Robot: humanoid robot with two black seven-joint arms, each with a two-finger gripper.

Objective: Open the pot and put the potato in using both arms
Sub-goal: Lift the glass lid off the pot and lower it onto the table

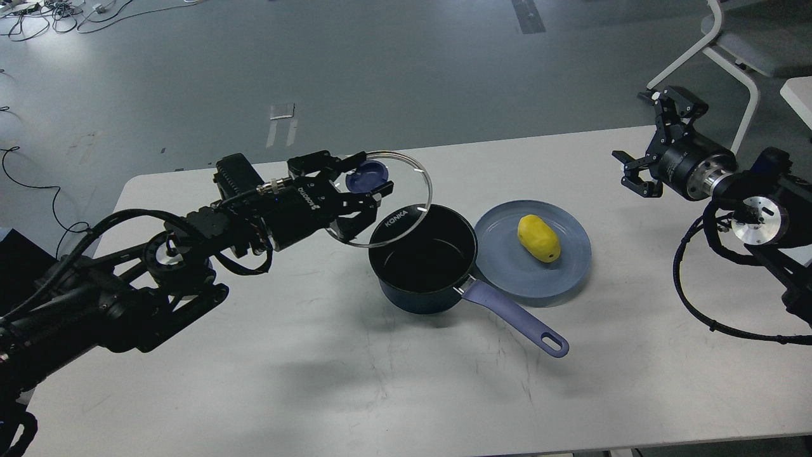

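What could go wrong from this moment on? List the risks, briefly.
1. The left tool holds the glass lid only by its blue knob, tilted, its lower edge overlapping the pot rim. It could slip or knock the pot.
2. The right tool is open and far from the potato, which lies loose on the plate. A poor pinch could roll it off.
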